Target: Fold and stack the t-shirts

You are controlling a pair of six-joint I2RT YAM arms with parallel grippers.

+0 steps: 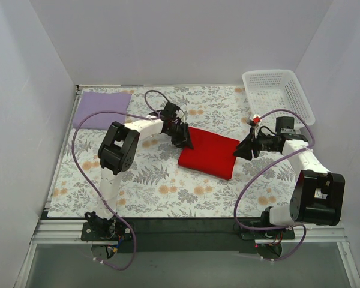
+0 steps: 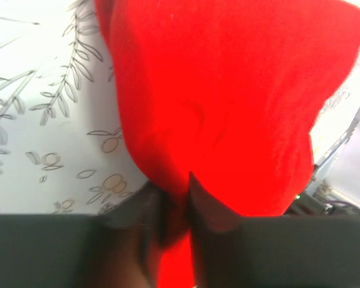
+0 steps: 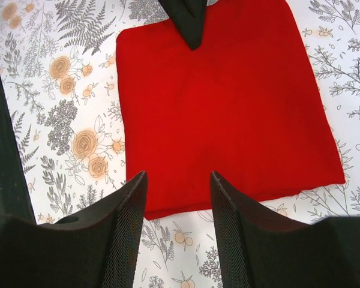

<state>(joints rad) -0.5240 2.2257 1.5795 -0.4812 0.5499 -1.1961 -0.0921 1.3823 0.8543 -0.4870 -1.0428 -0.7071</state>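
The red t-shirt (image 1: pixel 209 153) lies folded into a rectangle in the middle of the flowered table (image 1: pixel 168 192). The left gripper (image 2: pixel 177 201) is pinched shut on one edge of it, with red cloth showing between the fingers. The right gripper (image 3: pixel 178 180) hangs over the opposite edge, fingers spread and holding nothing. The lavender t-shirt (image 1: pixel 102 109) lies flat at the far left corner, well apart.

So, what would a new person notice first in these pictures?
The bright red t-shirt, folded flat in the middle of the flowered table. The left fingers pinch its edge, while the right fingers stand open at the opposite edge. A lavender t-shirt lies in the far left corner, a white basket in the far right.
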